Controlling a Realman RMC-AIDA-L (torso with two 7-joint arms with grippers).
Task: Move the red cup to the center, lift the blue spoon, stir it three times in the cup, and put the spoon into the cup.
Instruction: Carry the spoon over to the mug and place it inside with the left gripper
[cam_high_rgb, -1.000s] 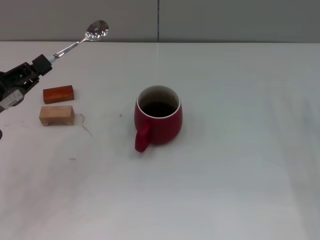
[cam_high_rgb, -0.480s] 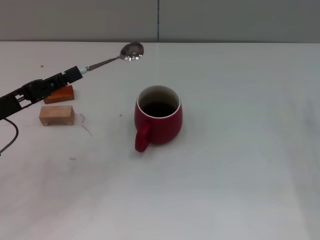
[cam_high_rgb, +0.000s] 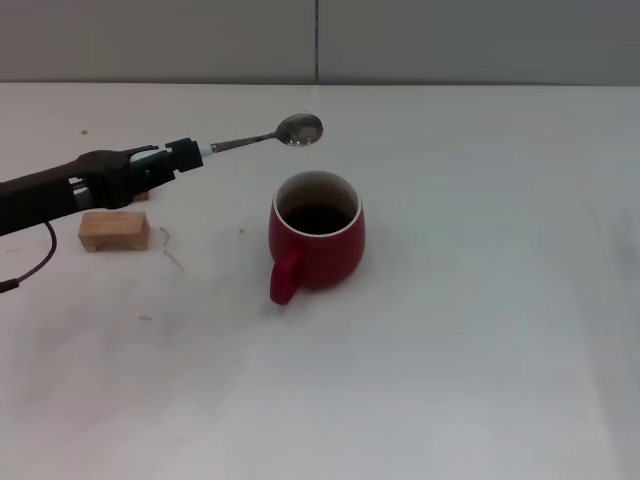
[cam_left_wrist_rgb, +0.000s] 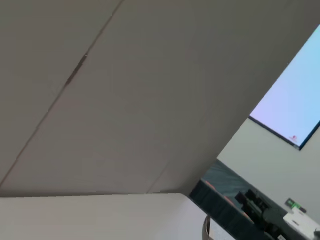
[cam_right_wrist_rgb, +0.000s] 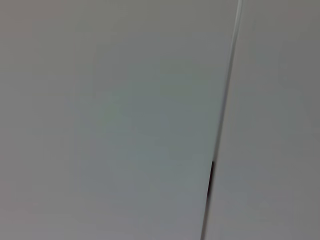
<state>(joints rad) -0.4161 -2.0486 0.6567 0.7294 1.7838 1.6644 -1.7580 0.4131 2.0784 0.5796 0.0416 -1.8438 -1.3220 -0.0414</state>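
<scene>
Glossy dark red covers the rounded ceramic body of the red cup (cam_high_rgb: 317, 240), which stands upright near the middle of the white surface (cam_high_rgb: 480, 330). Its rim is cream-white, its inside dark, and its single red handle points toward the near edge and slightly to the robot's left.

The blue spoon (cam_high_rgb: 262, 139) is in the air, held almost level. Only a short pale-blue piece of its handle shows past the claw; from there a thin silver neck runs to the shiny silver bowl, which hangs just above and behind the far-left part of the cup's rim, not touching it.

The left claw (cam_high_rgb: 182, 156) reaches in from the robot's left, well above the surface, with its dark fingers clamped on the spoon's handle end. A black cable loops down from the arm near the left edge.

Beneath and behind that arm lies a tan wooden block (cam_high_rgb: 114, 230) on the surface, well to the left of the cup; a sliver of an orange-red block (cam_high_rgb: 138, 195) shows just behind it, mostly hidden by the arm.

The right claw appears in no view; the right wrist view shows only a plain grey panel with a seam.
</scene>
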